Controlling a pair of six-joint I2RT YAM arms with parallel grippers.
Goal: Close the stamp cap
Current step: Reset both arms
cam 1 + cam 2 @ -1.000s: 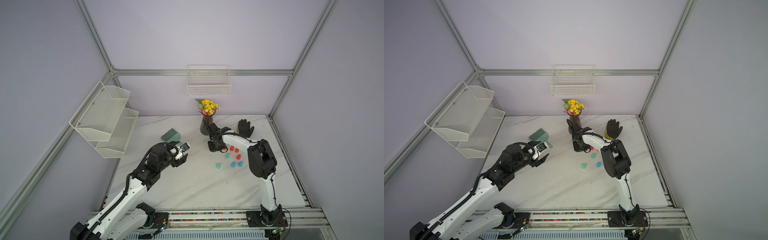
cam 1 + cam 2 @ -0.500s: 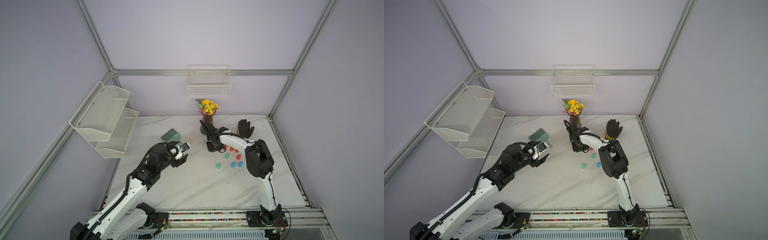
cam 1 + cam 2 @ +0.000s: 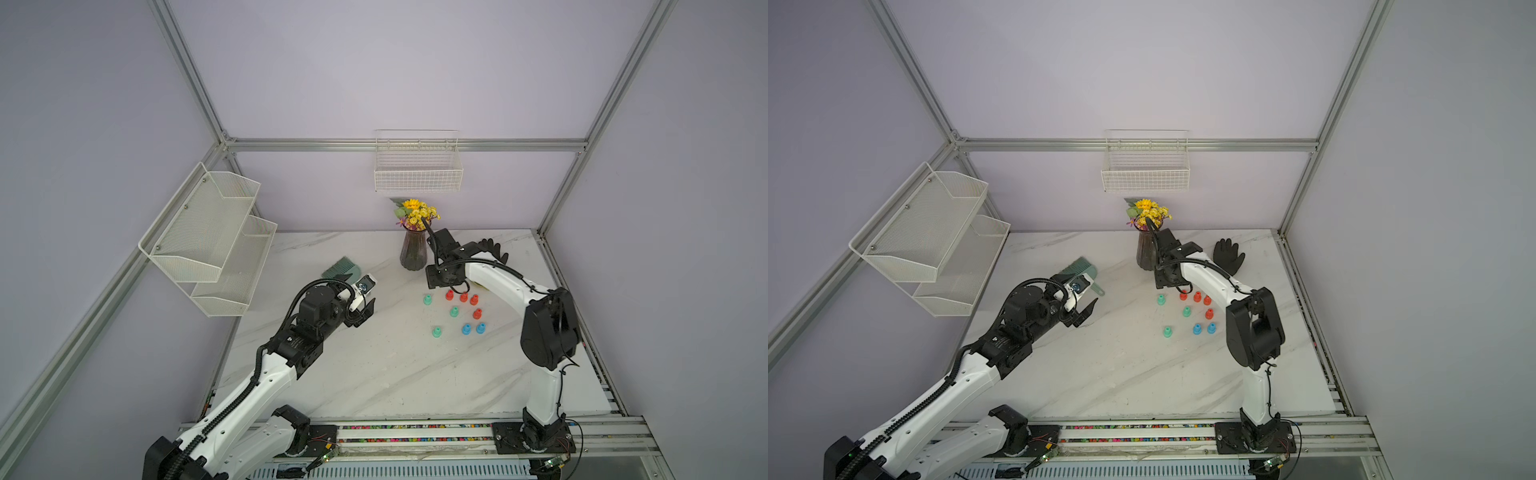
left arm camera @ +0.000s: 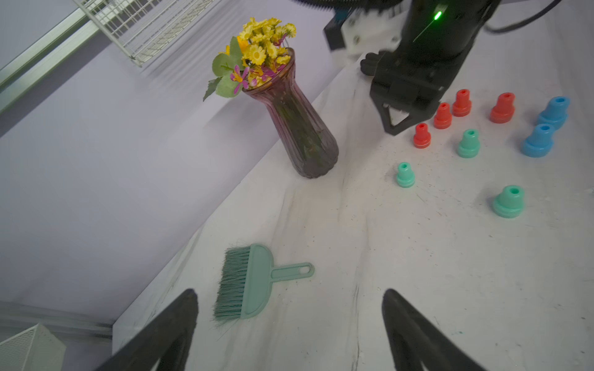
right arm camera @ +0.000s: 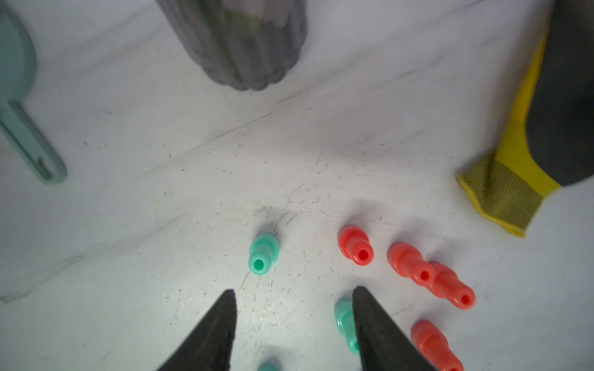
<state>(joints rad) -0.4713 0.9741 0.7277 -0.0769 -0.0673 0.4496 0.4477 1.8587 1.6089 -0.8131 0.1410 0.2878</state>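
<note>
Both grippers stand apart and empty. The right gripper (image 5: 294, 290) hangs over the 12 o'clock edge of the 9 stamps (image 3: 454, 311), clustered on the desk (image 3: 374, 374) right of centre; the left gripper (image 4: 289, 290) hovers at their 9 o'clock, near the brush (image 4: 250, 282). No loose cap is discernible. The red stamps (image 5: 411, 263) crowd together and 1 green stamp (image 5: 342, 318) sits just beside a finger (image 5: 373, 327), so a descent could topple neighbours — or the wrist could bump the vase (image 3: 413, 251) at 11 o'clock.

The left arm (image 3: 266, 376) stretches forward and inward, its left tool (image 4: 289, 292) held level with jaws spread wide and empty. The right arm (image 3: 500, 282) folds at the elbow, its right tool (image 5: 294, 290) pointing down, jaws parted, gripping nothing.
</note>
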